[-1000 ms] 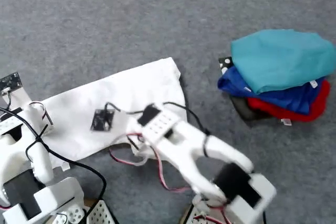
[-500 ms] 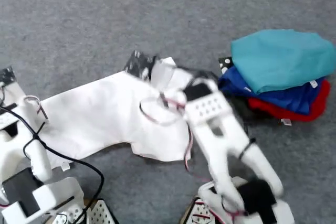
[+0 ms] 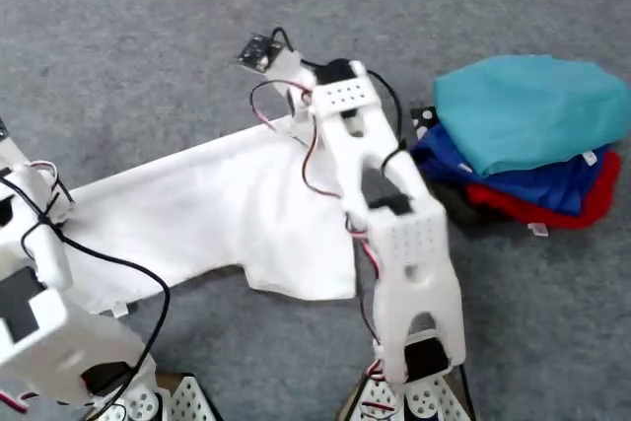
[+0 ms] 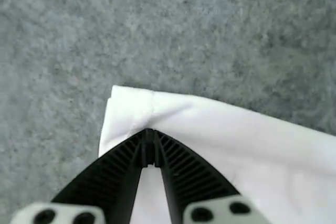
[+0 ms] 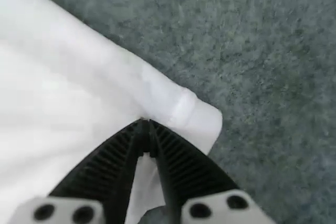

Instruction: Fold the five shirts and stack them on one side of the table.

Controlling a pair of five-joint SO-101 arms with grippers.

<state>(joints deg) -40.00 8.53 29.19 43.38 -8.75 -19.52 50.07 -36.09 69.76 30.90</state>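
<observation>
A white shirt (image 3: 197,214) lies spread across the table's left and middle. My left gripper (image 4: 149,134) is shut on it close to one corner of the white shirt (image 4: 210,124), at the table's left edge, where the left arm (image 3: 39,234) stands. My right gripper (image 5: 144,125) is shut but empty, just over the white shirt (image 5: 63,77) beside another folded corner. In the high view the right gripper (image 3: 294,117) sits at the shirt's far right corner, with its arm stretched over the cloth.
A stack of folded shirts stands at the right: teal (image 3: 527,105) on top, then blue (image 3: 523,184), red (image 3: 592,199) and a dark one (image 3: 455,202) beneath. Bare grey table (image 3: 148,56) lies beyond the white shirt.
The right arm swung from the near side up to the shirt's far right corner. The left arm shifted slightly left.
</observation>
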